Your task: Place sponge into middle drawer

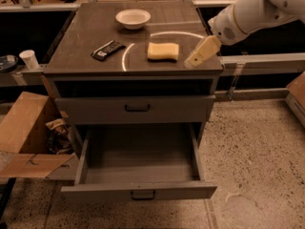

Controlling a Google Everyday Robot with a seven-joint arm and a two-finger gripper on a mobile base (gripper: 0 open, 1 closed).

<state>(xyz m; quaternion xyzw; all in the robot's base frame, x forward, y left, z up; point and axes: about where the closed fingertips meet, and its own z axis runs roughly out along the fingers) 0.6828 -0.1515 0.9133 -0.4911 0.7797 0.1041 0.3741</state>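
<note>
The pale yellow sponge (163, 51) lies flat on the grey cabinet top (86, 37), right of centre. My gripper (194, 60) hangs just right of the sponge at the top's right front corner, a short gap apart and empty, with the white arm reaching in from the upper right. The drawer (138, 191) is pulled out at the bottom of the cabinet, and its grey floor is bare. The like grey drawer front (137, 109) just above it is closed.
A white bowl (133, 18) stands at the back of the top. A black flat wrapped bar (108, 50) lies left of the sponge. An open cardboard box (24, 132) sits on the floor left of the cabinet. A white cup (29, 59) stands on a ledge at left.
</note>
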